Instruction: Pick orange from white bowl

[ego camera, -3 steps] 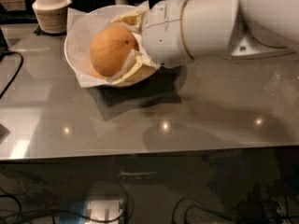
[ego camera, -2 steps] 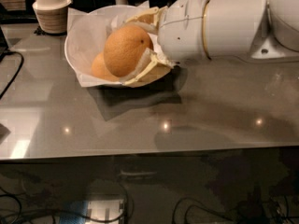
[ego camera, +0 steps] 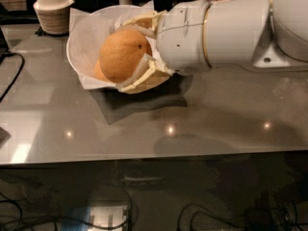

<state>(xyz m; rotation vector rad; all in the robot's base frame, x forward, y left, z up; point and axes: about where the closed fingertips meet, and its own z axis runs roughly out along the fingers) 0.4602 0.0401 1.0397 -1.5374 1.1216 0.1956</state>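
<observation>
The gripper reaches in from the right on the end of a thick white arm and is clamped on the orange, one beige finger lying across the top of the fruit and the other cupping it from below. The fingers press against the skin on both sides, so the orange sits squarely between them, its small dark stem dot turned toward the wrist. The held orange is over the white bowl, inside its outline; whether it touches the lining underneath cannot be told. The bowl sits directly beneath and behind the gripper, its rim curving round on the side away from the arm. It is lined with crumpled white paper that stands up past the rim and spills over the near edge below the lower finger. Tucked under the held orange, just beside the lower fingertip, a paler fruit shows as a small crescent against the paper. Beyond the bowl, up and away from the fingertips, stands a stack of ribbed beige bowls. Everything rests on a glossy grey table, and a dark cable trails over its far-left part, well apart from the gripper.
</observation>
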